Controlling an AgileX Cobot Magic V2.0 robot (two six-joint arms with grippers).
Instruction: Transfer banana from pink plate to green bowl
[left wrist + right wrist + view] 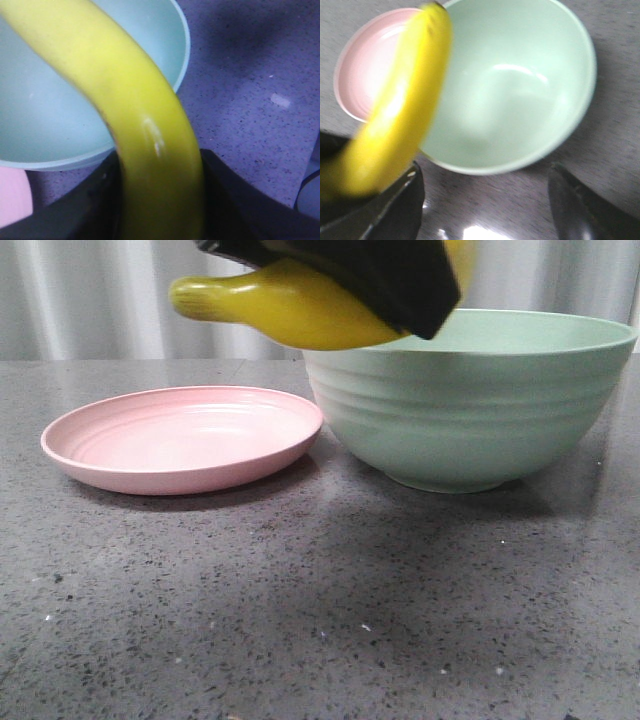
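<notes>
**Listener:** Where is the banana?

**Operator:** In the air. On my front camera the banana [290,305] hangs above the left rim of the green bowl [470,405], its stem end pointing left, out over the gap toward the pink plate [185,438]. A black tool [350,270] is clamped across its middle.

**Listener:** Which tool?

**Operator:** The left one. On my left wrist camera the left tool [160,200] is closed on the banana, dark fingers [85,210] pressing either side of it, and the fruit curves out over the bowl's pale green inside.

**Listener:** And the right tool?

**Operator:** My right wrist camera shows the right tool [485,205] spread open, gripping nothing, its two dark fingers wide apart above the desk [615,125]. It looks down into the bowl, with the plate just beside it.

**Listener:** Do plate and bowl touch?

**Operator:** From the front the rims look to meet, or nearly; I cannot tell.
</notes>
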